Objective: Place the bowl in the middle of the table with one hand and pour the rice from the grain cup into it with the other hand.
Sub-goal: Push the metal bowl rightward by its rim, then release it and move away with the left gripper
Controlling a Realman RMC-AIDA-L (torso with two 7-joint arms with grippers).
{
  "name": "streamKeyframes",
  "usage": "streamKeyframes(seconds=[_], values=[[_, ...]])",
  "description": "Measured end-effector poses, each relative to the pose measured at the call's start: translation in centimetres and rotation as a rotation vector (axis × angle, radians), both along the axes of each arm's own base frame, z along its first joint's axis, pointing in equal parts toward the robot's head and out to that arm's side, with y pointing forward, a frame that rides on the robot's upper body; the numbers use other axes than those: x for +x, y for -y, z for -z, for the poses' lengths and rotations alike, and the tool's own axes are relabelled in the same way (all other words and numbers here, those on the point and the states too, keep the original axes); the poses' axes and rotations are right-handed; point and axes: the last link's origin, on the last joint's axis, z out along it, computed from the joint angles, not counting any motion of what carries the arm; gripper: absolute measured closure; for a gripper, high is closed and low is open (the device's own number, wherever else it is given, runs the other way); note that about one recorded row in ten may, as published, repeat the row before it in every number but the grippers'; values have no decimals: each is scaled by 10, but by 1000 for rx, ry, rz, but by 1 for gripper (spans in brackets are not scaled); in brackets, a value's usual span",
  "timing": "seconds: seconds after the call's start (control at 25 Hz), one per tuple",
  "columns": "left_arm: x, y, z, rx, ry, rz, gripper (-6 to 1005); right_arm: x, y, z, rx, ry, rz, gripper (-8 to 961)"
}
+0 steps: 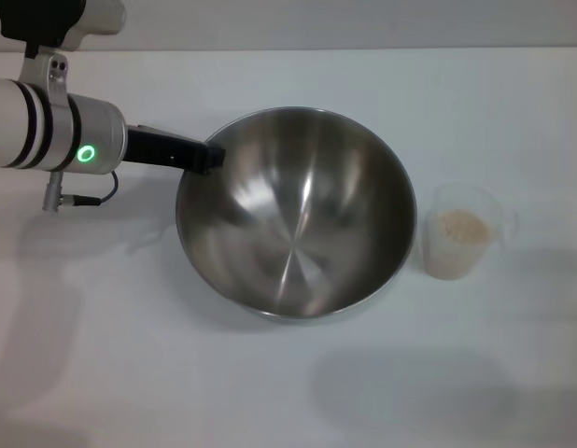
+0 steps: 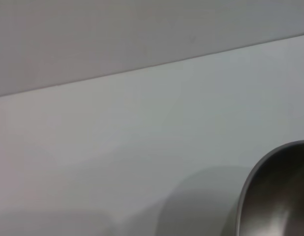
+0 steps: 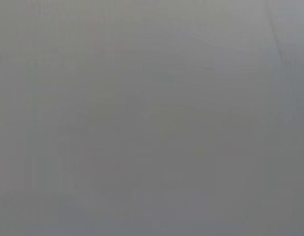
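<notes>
The large steel bowl [image 1: 293,215] stands near the middle of the white table [image 1: 130,355], empty inside. My left gripper [image 1: 211,156] reaches in from the left and is shut on the bowl's far-left rim. The bowl's edge also shows in the left wrist view [image 2: 277,196]. The clear grain cup [image 1: 463,245] stands just right of the bowl, apart from it, with rice [image 1: 462,226] heaped inside. My right gripper is out of view; the right wrist view shows only a plain grey surface.
The table's far edge [image 1: 363,49] meets a pale wall behind the bowl. A soft shadow [image 1: 410,383] lies on the table at the front right. Bare tabletop lies in front of the bowl and cup.
</notes>
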Motion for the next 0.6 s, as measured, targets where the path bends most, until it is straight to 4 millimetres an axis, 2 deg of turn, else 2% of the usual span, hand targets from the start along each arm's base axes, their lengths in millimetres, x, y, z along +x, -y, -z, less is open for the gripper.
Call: streamKeyframes(seconds=[0.52,0.6], values=[[2,-3,-8,48,26,1,845,1,3,0,-1,0,7,116],[3,-4,-9,55,27,7,769,1,3,0,0,0,7,116]])
